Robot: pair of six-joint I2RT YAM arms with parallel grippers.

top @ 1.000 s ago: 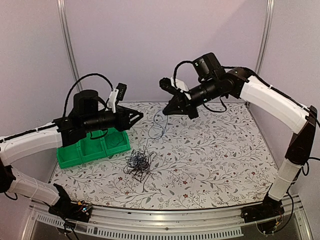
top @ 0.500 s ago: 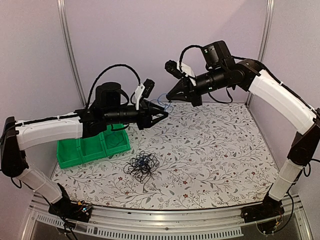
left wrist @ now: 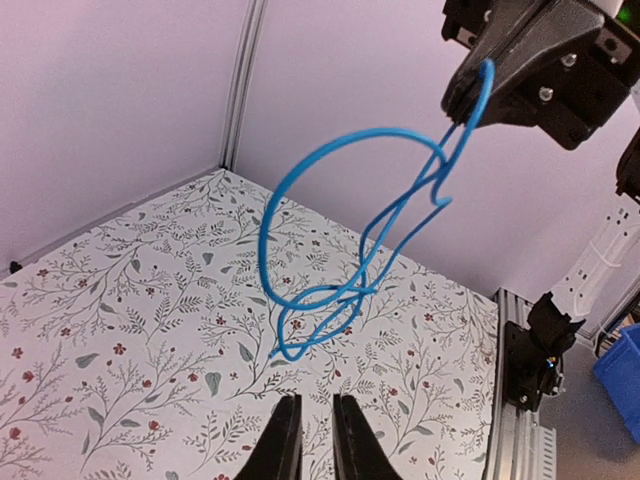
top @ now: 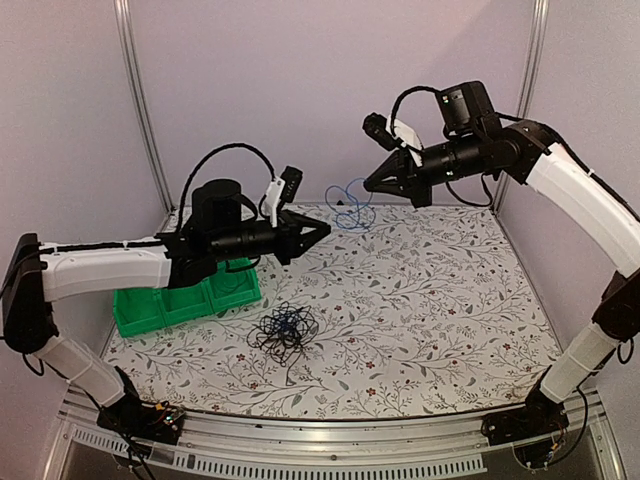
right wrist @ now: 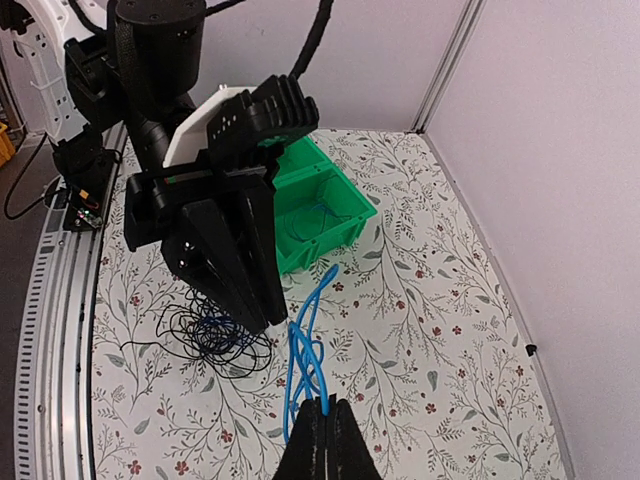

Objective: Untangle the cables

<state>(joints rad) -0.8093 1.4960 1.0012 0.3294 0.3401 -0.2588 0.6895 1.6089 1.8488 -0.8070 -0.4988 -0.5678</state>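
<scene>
Gripper on right arm (top: 369, 184) was clamped on blue cable (top: 350, 206), its coil hanging in air just ahead of left gripper (top: 322, 231), whose fingers sat nearly together on nothing, while black cables (top: 285, 330) lay heaped on table (top: 450, 300) near green bin (top: 180, 305).
</scene>
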